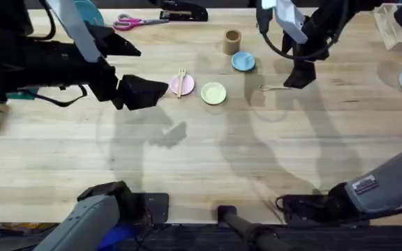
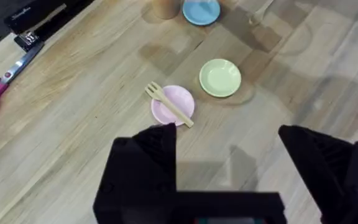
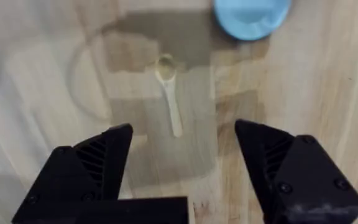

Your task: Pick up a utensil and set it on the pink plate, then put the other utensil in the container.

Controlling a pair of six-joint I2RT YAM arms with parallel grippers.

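The left arm reaches over the wooden surface (image 1: 187, 153), and its left claw (image 2: 229, 155) hangs wide apart and empty near the pink plate (image 2: 178, 98). The small wooden fork (image 2: 168, 104) lies across that round plate. The right claw (image 3: 182, 155) hangs over the thin wooden spoon (image 3: 168, 90), wide apart, touching nothing. The brown cup (image 1: 232, 41) stands beside the blue plate (image 1: 243, 62).
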